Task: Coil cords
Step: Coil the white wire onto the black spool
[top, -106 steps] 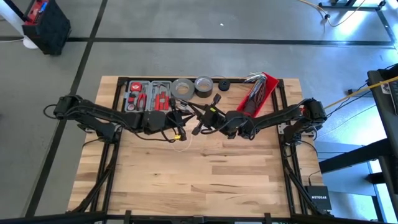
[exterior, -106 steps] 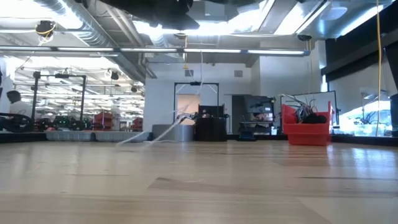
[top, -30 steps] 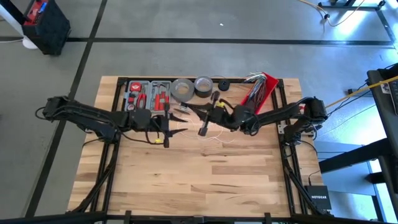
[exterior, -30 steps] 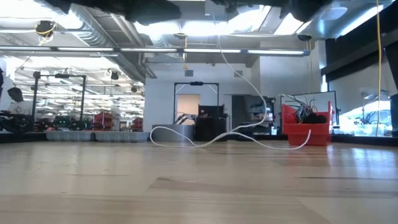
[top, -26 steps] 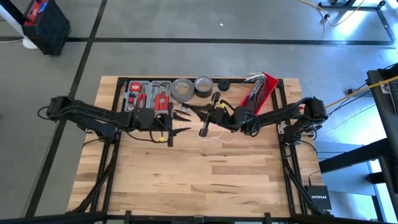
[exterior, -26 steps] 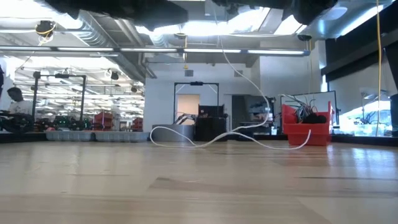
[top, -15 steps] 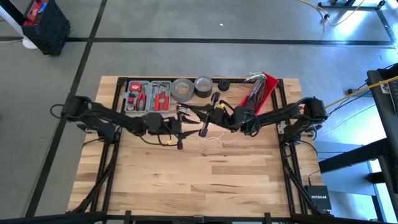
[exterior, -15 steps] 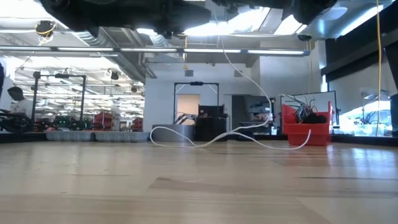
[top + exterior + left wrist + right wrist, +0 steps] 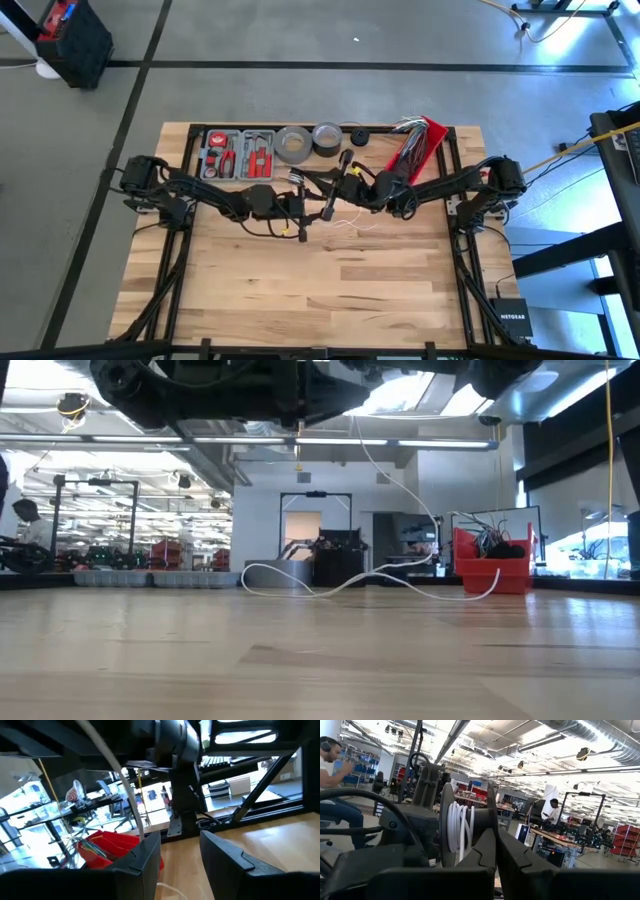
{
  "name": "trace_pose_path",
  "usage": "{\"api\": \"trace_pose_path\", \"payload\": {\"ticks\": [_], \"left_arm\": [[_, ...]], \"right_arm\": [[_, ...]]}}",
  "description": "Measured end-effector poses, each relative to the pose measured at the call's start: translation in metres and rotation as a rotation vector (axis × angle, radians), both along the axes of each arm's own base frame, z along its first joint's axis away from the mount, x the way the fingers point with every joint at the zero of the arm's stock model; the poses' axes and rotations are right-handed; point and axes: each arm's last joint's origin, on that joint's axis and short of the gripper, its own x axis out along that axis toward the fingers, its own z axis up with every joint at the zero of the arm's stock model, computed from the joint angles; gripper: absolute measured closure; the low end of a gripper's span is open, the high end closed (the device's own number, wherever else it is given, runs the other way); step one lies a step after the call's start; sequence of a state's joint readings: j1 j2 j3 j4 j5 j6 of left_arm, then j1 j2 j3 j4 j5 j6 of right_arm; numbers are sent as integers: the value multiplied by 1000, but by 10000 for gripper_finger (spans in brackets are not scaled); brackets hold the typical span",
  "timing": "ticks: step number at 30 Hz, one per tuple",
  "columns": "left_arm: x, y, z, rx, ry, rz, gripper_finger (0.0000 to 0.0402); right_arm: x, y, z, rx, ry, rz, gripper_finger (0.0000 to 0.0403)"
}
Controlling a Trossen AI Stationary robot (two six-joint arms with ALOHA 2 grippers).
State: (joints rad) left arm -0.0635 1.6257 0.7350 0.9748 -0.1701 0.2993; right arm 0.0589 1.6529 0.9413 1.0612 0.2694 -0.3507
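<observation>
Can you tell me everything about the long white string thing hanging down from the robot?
The white cord is thin, smooth and floppy. It hangs from the arms above the table, drops in a curve, then lies in loose wavy loops on the wooden table, ending near the red bin. Several turns are already wound side by side just ahead of the shut right claw.

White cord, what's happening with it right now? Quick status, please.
Right gripper shut on rim of white cord's spool, held aloft. Left gripper open, beside the hanging cord. Loose end trails on table toward red bin. Nothing blocking.
</observation>
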Motion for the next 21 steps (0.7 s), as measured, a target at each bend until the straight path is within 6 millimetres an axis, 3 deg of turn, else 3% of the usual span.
{"api": "trace_pose_path", "payload": {"ticks": [11,21], "left_arm": [[-5,5,-8,76,169,166,271],[-4,4,-6,55,154,145,271]], "right_arm": [[-3,23,2,-129,14,-43,397],[-2,22,1,-144,24,-53,397]]}}
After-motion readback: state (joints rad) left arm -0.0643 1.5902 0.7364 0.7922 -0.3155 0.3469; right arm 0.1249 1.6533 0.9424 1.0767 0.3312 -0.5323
